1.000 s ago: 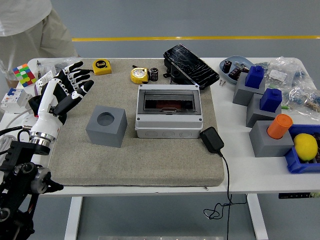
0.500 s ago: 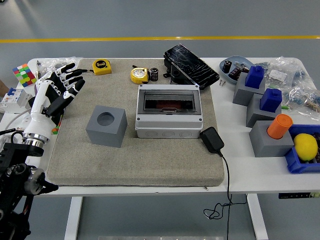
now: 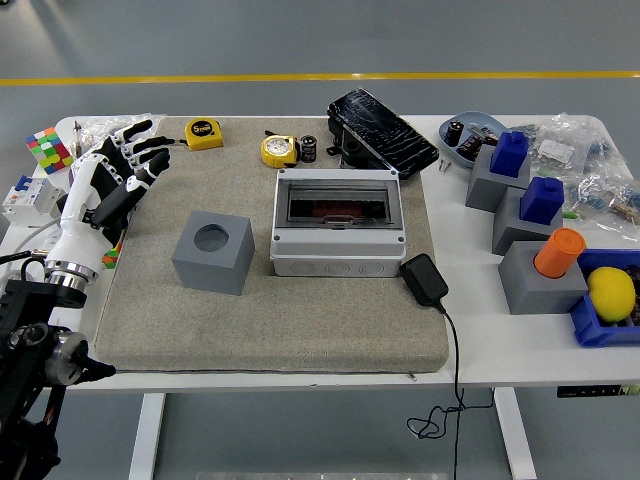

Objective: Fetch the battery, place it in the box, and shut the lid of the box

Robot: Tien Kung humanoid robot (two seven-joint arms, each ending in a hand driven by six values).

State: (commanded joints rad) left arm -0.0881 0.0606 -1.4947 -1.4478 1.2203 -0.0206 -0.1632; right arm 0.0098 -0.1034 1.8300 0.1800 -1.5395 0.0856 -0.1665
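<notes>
A grey box [image 3: 340, 225] stands at the middle of the mat, its lid with a dark window lying down flat. Something red shows through the window. A small black cylindrical battery [image 3: 308, 148] stands behind the box, next to a yellow tape measure [image 3: 279, 150]. My left hand [image 3: 120, 165] hovers over the mat's left edge, far left of the box, its fingers spread and holding nothing. The right arm is out of view.
A grey cube with a round hole [image 3: 212, 251] sits left of the box. A black charger [image 3: 424, 279] and its cable lie at the box's right front. A black case [image 3: 381, 131], a blue bowl [image 3: 470, 135], grey blocks [image 3: 540, 275] and a lemon [image 3: 611, 292] lie behind and to the right.
My left hand has barely moved and is still open. The person at the top left has left the view.
</notes>
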